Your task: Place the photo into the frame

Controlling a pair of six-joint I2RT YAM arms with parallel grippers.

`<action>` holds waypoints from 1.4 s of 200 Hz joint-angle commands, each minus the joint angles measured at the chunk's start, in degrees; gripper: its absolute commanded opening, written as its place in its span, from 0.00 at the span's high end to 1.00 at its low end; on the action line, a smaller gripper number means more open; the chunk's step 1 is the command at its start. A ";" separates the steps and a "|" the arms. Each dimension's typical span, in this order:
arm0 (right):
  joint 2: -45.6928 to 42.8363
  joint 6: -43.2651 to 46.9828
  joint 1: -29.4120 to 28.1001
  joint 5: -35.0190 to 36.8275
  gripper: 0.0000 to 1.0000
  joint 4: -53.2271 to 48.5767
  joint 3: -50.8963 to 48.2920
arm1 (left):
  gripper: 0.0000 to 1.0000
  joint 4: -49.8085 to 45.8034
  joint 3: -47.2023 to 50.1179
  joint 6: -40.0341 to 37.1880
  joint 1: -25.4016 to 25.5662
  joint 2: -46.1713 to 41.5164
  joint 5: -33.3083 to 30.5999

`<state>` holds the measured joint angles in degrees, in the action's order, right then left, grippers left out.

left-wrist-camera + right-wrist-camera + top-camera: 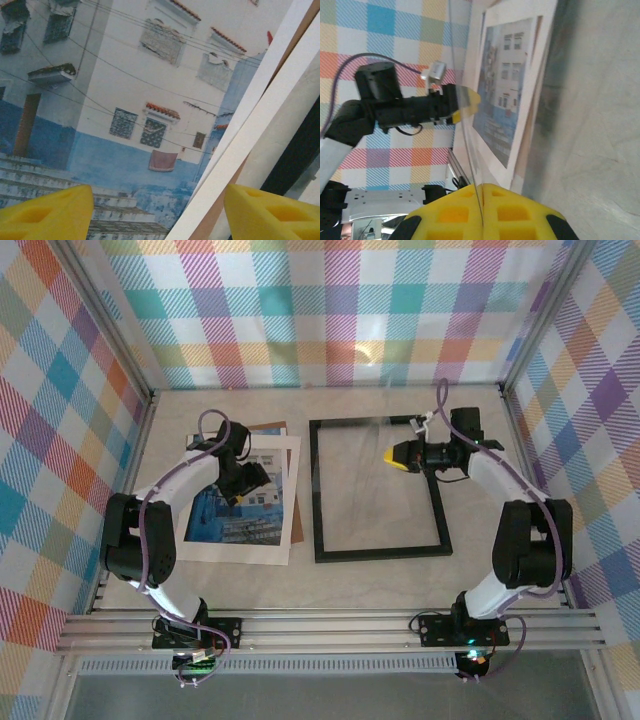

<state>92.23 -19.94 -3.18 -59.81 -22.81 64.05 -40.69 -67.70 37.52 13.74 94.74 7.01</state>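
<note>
The photo (240, 517), a blue-and-white print of buildings, lies flat at the left on a white mat (285, 502) over a brown backing board (268, 428). My left gripper (247, 480) hovers open just above the photo's right edge (125, 100). One of its yellow fingers (45, 215) is over the print and the other is past the mat (260, 125). The black frame (316, 490) lies flat mid-table. Above its upper right part, my right gripper (398, 455) is shut on a thin clear pane (466, 141), held edge-up between the yellow pads (520, 215).
Checked walls close in the table on the left, back and right. A metal rail runs along the near edge by the arm bases. Bare tabletop shows inside the frame (380, 490) and in front of it. The left arm (395, 110) shows beyond the pane.
</note>
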 commanded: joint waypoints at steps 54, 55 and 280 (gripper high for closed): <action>3.67 10.71 0.02 6.53 1.00 -15.43 3.74 | 0.26 0.69 -3.70 0.45 -0.03 1.33 3.76; 3.58 10.67 0.02 6.54 1.00 -15.56 3.77 | 0.26 0.69 -3.64 0.45 -0.03 1.33 3.78; -2.61 14.89 -0.25 29.01 1.00 -15.73 -0.55 | 0.00 14.76 -0.59 -0.13 6.38 2.55 10.30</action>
<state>92.77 -6.35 -3.09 -34.06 -38.26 64.27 -28.77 -68.71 37.93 19.07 96.20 15.99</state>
